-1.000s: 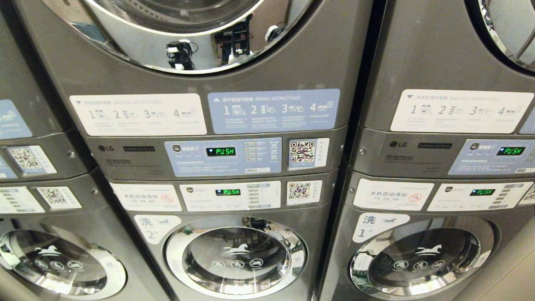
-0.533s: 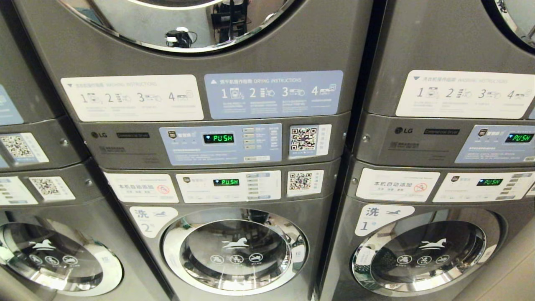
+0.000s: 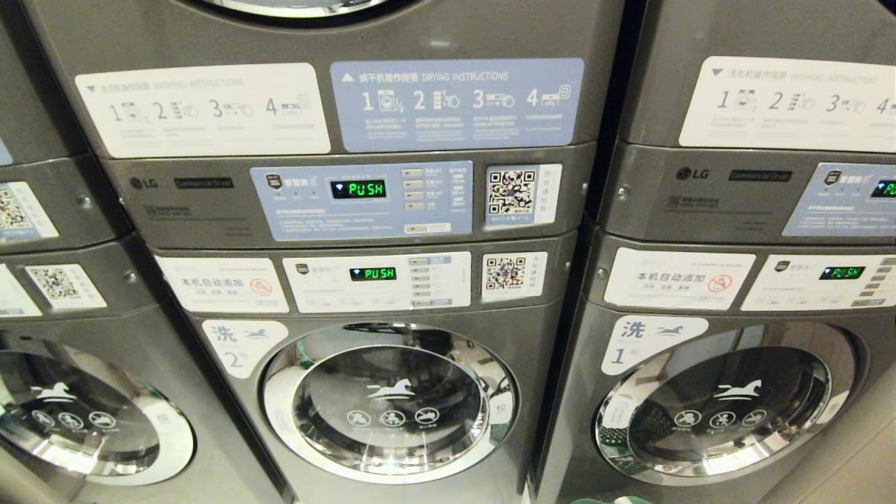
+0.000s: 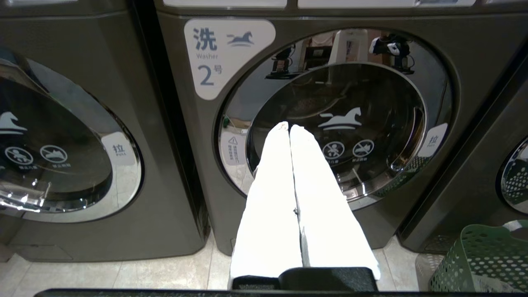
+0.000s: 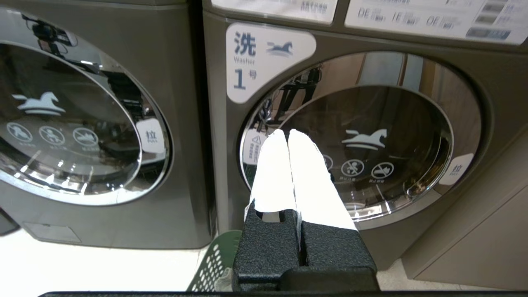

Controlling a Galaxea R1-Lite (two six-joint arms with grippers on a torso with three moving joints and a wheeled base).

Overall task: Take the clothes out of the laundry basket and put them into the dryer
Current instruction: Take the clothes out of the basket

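Note:
In the left wrist view the green lattice-walled laundry basket (image 4: 478,255) stands on the floor between washer 2 and washer 1. The same basket (image 5: 214,260) shows under my right gripper, and a sliver of its rim (image 3: 595,500) reaches the head view's lower edge. A pale grey patch of the clothes (image 5: 222,280) shows behind the lattice; the rest is hidden. The dryer (image 3: 350,35) is the upper unit of the middle stack, and only the bottom of its door is in view. My left gripper (image 4: 289,126) is shut and empty before washer 2's door. Before washer 1's door my right gripper (image 5: 287,133) is shut and empty.
Grey stacked machines fill the view, each with a washer below and a dryer above. Washer 2's round door (image 3: 388,402) and washer 1's door (image 3: 724,402) are closed. Control panels (image 3: 360,199) read PUSH. Pale floor tiles (image 4: 123,276) lie in front of the machines.
The whole head view has slid upward as the camera sinks: the upper dryer door has almost left the top edge and the washer doors show more fully. The machines themselves stay put.

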